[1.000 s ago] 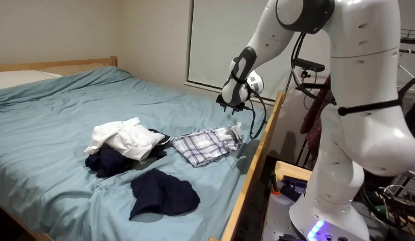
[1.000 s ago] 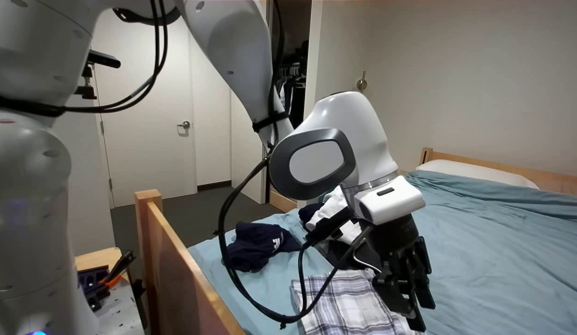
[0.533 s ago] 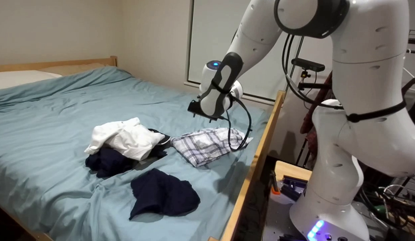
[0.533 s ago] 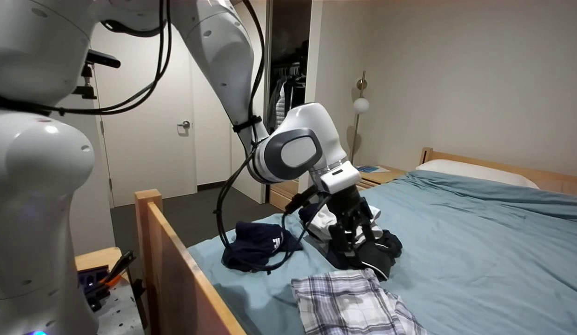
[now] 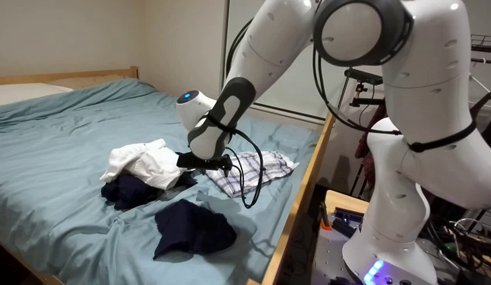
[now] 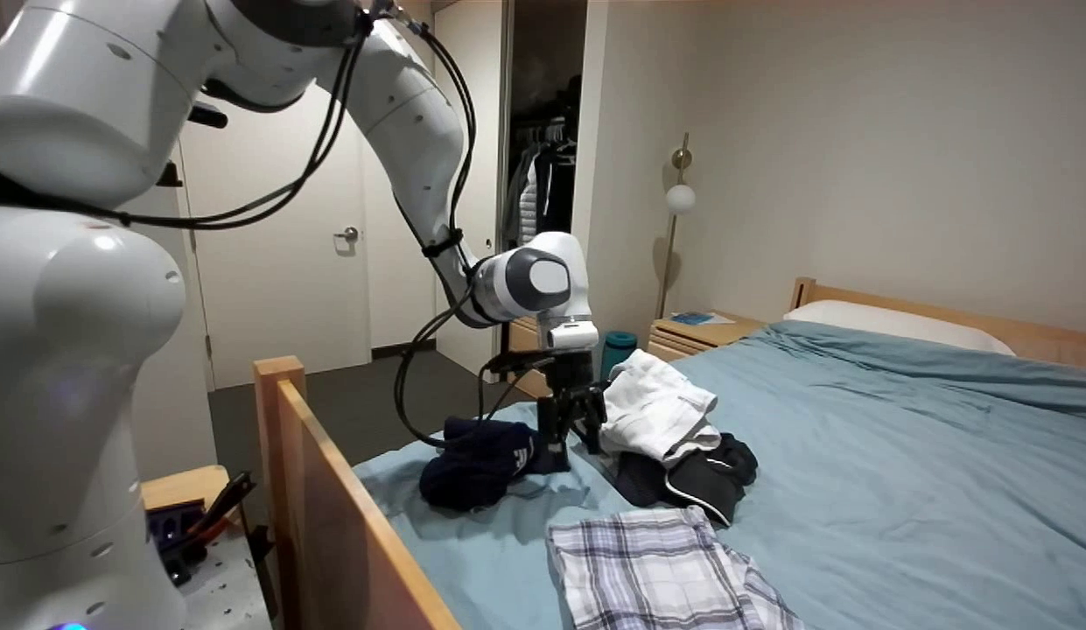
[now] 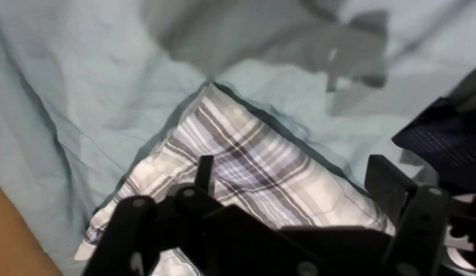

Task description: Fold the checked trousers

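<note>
The checked trousers (image 6: 652,569), white with dark blue-grey plaid lines, lie on the bed as a folded, roughly rectangular bundle. In the wrist view one pointed corner of the checked trousers (image 7: 238,153) lies toward the middle, with the lower part hidden behind the gripper. My gripper (image 7: 293,165) is open, its fingers (image 7: 204,172) wide apart with no cloth pinched between them. In an exterior view the gripper (image 6: 574,446) hangs low over the bed, past the trousers' far edge, between the navy garment and the white one. Elsewhere the arm partly covers the trousers (image 5: 269,166).
A navy garment (image 5: 194,229) lies near the front of the bed. Beside the trousers, a white garment (image 5: 146,162) tops a pile with a dark one (image 5: 128,192) and a black piece with white piping (image 6: 696,481). A wooden bed rail (image 5: 298,202) runs along one side.
The arm has swung across and down, from over the trousers' outer end to their edge near the other clothes. That outer end, raised a second ago, has settled flatter. The jaws stand wider.
</note>
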### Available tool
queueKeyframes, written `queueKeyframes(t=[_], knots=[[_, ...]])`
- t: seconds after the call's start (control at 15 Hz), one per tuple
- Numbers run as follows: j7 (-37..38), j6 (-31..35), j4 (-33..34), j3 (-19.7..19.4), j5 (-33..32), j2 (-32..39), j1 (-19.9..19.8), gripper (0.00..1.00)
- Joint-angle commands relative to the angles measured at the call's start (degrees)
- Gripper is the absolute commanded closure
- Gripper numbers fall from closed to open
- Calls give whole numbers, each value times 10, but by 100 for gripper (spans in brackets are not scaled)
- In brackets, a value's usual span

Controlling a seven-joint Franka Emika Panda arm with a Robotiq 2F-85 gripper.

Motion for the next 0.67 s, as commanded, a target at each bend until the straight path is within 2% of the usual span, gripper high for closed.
queueKeyframes(t=[0.0,0.2,0.33,0.47,0.53,0.6], knots=[[35,-119,80,77,-74,53,-70,0],[10,-213,137,141,-150,80,-135,0],[-33,-230,166,184,-194,93,-177,0],[-58,-235,189,209,-241,104,-195,0],[-10,-216,161,214,-231,86,-202,0],[-19,-219,171,221,-242,92,-208,0]])
